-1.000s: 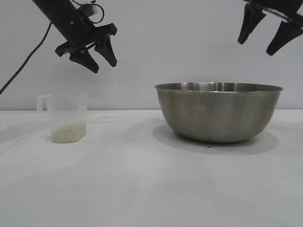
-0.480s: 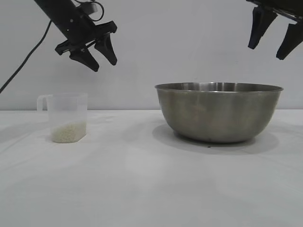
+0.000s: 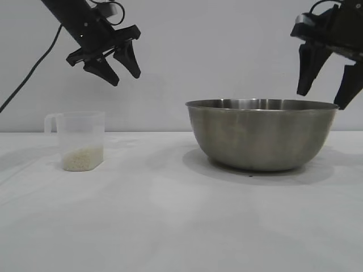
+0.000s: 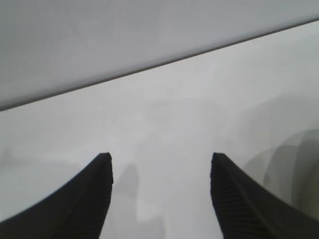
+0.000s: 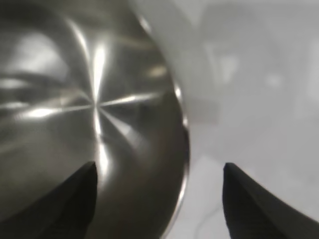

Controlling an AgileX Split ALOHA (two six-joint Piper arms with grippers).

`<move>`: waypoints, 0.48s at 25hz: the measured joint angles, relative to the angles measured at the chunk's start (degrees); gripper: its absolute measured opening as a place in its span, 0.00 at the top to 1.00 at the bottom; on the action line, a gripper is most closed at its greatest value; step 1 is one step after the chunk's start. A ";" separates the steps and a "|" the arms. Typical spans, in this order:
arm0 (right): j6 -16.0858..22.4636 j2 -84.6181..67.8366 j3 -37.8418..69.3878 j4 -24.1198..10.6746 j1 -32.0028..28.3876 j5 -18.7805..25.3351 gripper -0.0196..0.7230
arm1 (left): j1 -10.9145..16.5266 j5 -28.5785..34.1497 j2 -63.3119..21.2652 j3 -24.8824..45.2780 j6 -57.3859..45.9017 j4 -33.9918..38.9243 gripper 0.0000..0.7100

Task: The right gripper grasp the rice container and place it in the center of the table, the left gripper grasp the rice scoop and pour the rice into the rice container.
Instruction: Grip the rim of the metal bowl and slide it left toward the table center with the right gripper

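Steel rice container (image 3: 261, 135) on your white counter (image 3: 170, 226): right hand (image 3: 328, 95) spread above its right rim; left hand (image 3: 116, 71) spread, empty, above the rice scoop (image 3: 79, 140).

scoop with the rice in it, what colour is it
The small plastic measuring scoop is translucent whitish, with off-white rice grains at its bottom; the exterior view shows it best.

The rice scoop (image 3: 81, 140) stands at the left on the table (image 3: 170, 226), holding the rice (image 3: 83, 158); the rice container (image 3: 261, 134) sits well apart at the right.
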 joint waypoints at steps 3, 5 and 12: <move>0.00 1.23 0.00 -0.09 0.14 0.00 0.45 | 0.00 0.03 0.00 0.00 0.00 0.00 0.47; 0.00 1.76 0.00 -0.09 0.14 -0.11 0.58 | 0.00 0.03 0.00 0.00 -0.03 0.00 0.47; 0.00 2.12 0.00 -0.34 0.17 -0.43 0.86 | 0.00 0.03 0.00 0.00 -0.03 0.00 0.47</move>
